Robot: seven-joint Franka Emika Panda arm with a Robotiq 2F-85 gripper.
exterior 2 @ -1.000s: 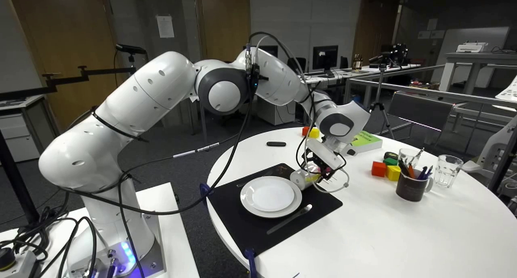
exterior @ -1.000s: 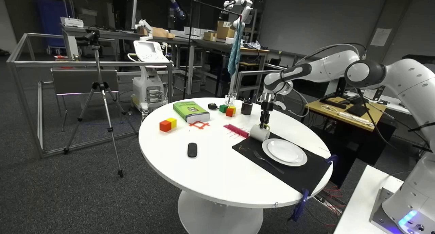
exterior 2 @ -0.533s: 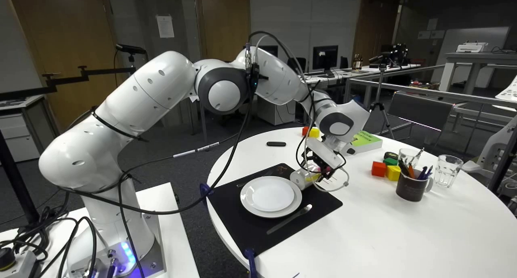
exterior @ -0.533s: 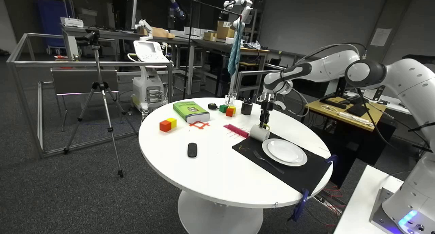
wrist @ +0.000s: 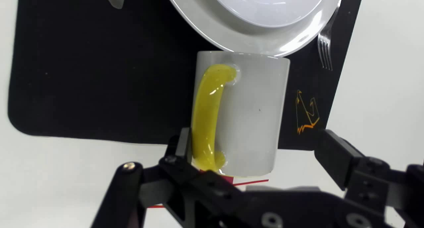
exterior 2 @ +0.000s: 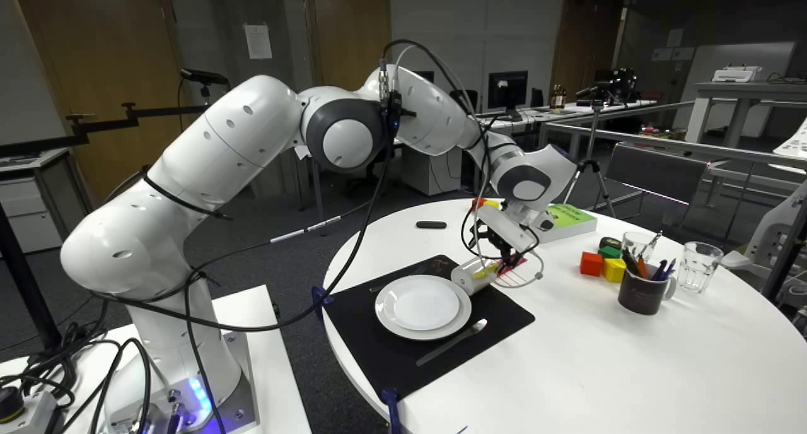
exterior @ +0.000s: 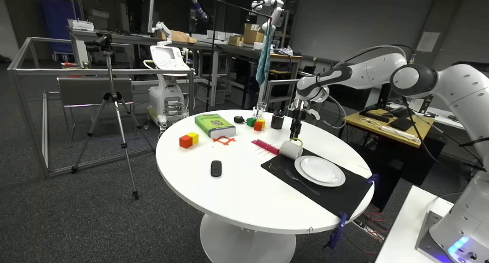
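Wrist view: the claw [wrist: 258,142] is spread wide and grips nothing, its fingers [wrist: 336,156] seen to either side of a white mug [wrist: 253,115]; whether one touches the yellow handle [wrist: 206,117] cannot be told. The mug lies on its side over the edge of a black mat [wrist: 99,82], just beside two stacked plates [wrist: 210,19] and near a fork [wrist: 324,44].

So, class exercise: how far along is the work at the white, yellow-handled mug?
Done, apparently: two round white plates lie stacked on the rectangular black placemat. In hand: the open black tool is close to the mug, gripping nothing. Left, if wanted: standing it up, as it lies on its side.
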